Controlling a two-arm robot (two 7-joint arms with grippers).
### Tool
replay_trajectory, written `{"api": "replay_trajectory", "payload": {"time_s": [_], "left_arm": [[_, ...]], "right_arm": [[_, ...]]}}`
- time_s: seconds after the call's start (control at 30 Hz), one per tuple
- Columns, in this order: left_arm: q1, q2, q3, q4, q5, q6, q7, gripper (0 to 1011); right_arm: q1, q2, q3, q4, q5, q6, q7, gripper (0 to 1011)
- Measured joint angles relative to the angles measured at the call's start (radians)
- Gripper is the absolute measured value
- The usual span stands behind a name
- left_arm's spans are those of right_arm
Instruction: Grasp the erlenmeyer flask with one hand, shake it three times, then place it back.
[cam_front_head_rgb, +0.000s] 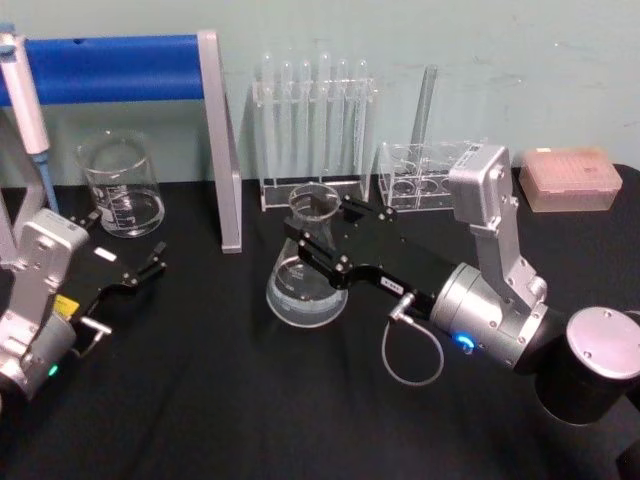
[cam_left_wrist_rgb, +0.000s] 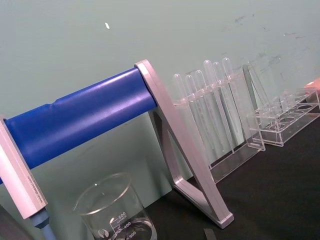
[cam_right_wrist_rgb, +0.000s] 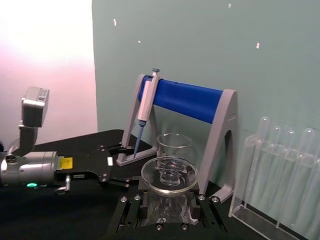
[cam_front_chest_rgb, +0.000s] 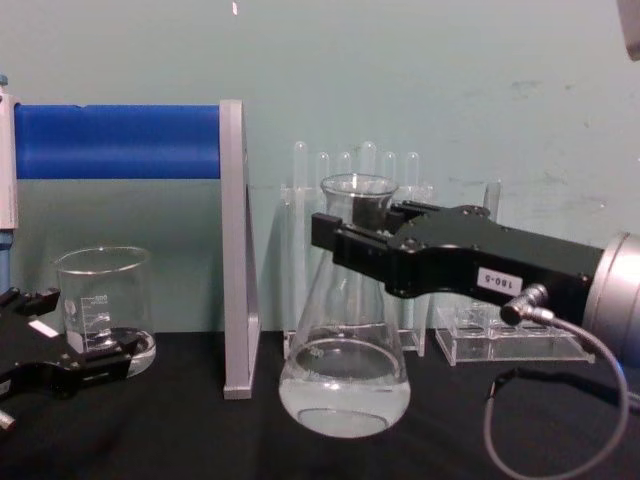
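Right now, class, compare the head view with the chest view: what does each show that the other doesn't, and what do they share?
Head view, not chest: the pink box at the back right, and the open mouth of the erlenmeyer flask seen from above.
Chest view, not head: the flask's side profile, with the liquid's level line across its wide base.
Both: the right gripper with fingers either side of the flask's neck, the beaker, the blue-bar stand, the test tube rack, and the left gripper low on the left.
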Motion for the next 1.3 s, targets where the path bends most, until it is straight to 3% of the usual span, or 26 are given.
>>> {"api": "replay_trajectory", "payload": {"time_s": [0.3, 0.87, 1.1, 1.3], "left_arm": [[0.000, 0.000, 0.000, 0.000, 0.000, 0.000, 0.000, 1001], [0.000, 0.000, 0.000, 0.000, 0.000, 0.000, 0.000, 1001], [0.000, 0.000, 0.000, 0.000, 0.000, 0.000, 0.000, 1000], [0.000, 0.000, 0.000, 0.000, 0.000, 0.000, 0.000, 1001]], "right_arm": [[-0.013, 0.009, 0.046, 0.001, -0.001, -0.005, -0.069, 449], [-0.144, 0.042, 0.245, -0.078, -0.038, 0.017, -0.235, 449], [-0.169, 0.039, 0.284, -0.095, -0.051, 0.020, -0.247, 449], [-0.159, 0.027, 0.276, -0.090, -0.058, 0.023, -0.213, 449]]}}
